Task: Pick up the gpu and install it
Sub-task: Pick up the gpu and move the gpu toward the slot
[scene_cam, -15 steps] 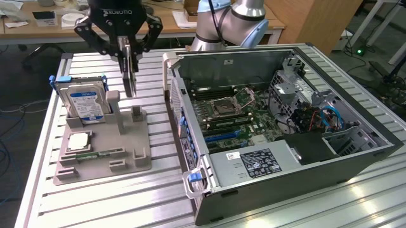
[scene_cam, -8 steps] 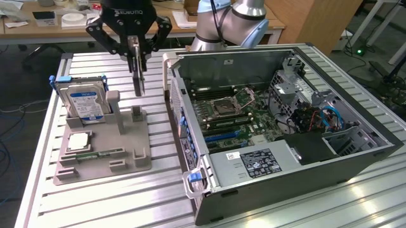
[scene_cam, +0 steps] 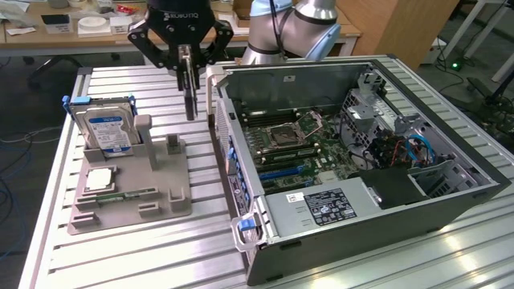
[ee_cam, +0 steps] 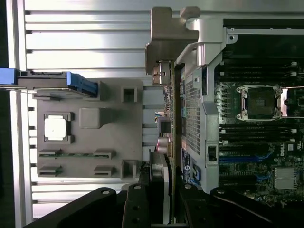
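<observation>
gripper point(scene_cam: 186, 60) clamped on gpu point(scene_cam: 190, 99), between tray point(scene_cam: 120, 212) and computer case point(scene_cam: 377, 247)

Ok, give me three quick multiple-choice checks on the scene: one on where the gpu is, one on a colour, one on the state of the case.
1. Where is the gpu relative to the grey tray?
A) lying flat in it
B) lifted clear of it, held by the gripper
C) standing in one of its slots

2. What colour is the label on the hard drive?
A) blue and white
B) red
C) yellow

3. How is the computer case?
A) closed, panel on
B) on its side, open, motherboard exposed
C) upright, front removed

Answers:
1 B, the card hangs edge-down from the gripper, above the tray.
2 A, the upright drive's face shows blue and white.
3 B, the board and its sockets show through the open side.
</observation>
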